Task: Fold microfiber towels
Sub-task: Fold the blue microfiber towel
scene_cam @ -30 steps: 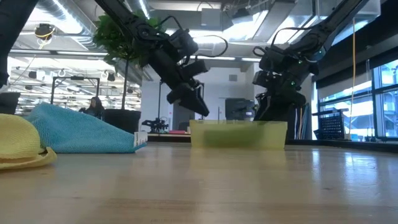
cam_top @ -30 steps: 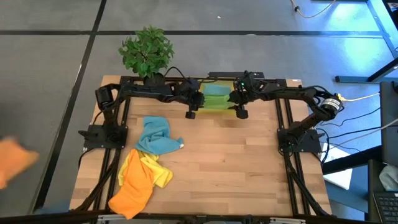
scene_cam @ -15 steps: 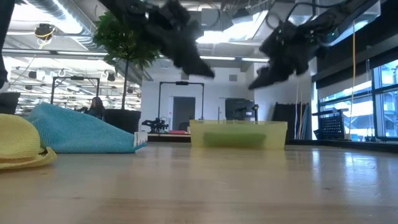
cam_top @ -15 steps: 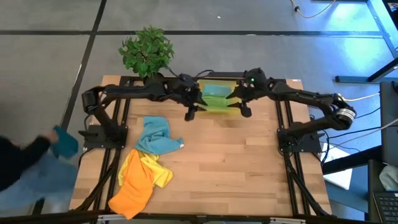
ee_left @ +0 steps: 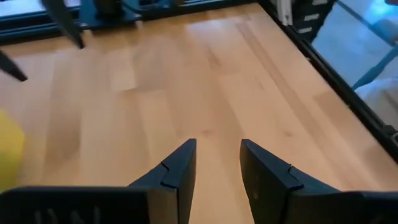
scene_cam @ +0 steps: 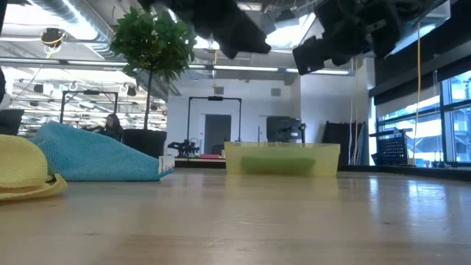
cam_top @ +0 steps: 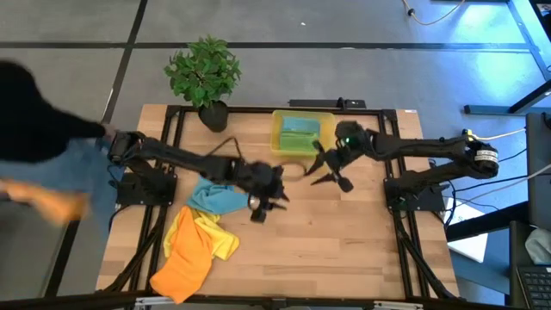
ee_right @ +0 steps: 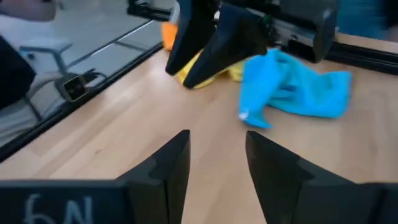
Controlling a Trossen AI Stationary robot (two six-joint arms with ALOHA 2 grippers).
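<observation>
fingers (ee_left: 177, 171): two dark ones, parted by a narrow gap with nothing between them, above bare wood
table (ee_left: 186, 81): light wooden planks fill most of the view
yellow bin (ee_left: 9, 146): a soft yellow patch at one edge, cut off
frame (ee_left: 112, 9): dark, along the table's far edge
floor (ee_left: 357, 43): bluish, beyond the table's side edge

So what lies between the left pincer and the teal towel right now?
Nothing: in the high view the left pincer, open and empty, hovers just beside the teal towel, with only bare table between them.
</observation>
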